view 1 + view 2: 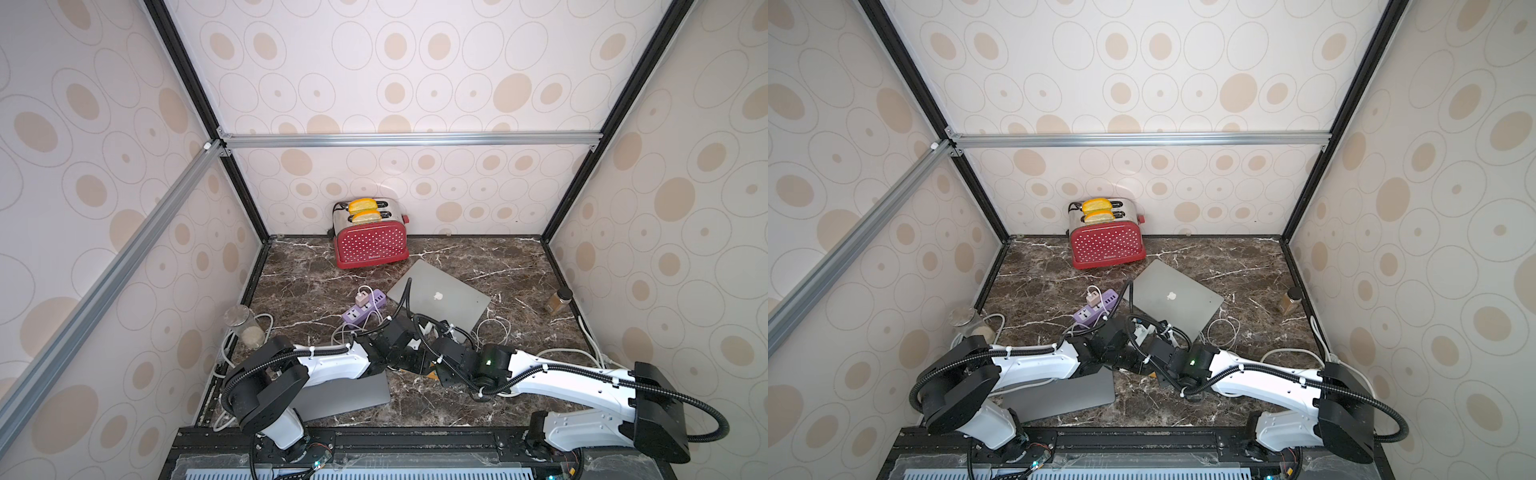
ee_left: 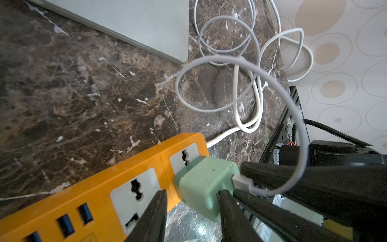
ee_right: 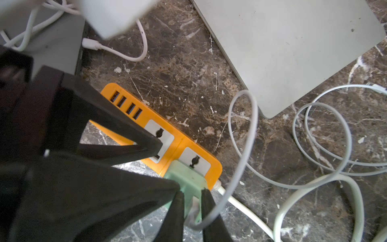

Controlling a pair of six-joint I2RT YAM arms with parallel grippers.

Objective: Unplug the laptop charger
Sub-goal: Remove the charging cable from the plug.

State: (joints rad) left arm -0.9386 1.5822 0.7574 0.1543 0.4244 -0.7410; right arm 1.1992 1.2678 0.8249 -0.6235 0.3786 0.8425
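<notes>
Glossy marble tabletop (image 2: 83, 94); matt green plastic charger (image 2: 201, 188).

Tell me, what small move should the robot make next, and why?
Probably close the right gripper on the white cable's connector to pull it out of the green plug: the right gripper's fingers are around it, the plug sits in the end socket, and the left gripper rests on the strip.

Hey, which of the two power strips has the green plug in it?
The orange power strip: the green plug sits in its end socket. The purple strip carries a pink plug instead.
</notes>
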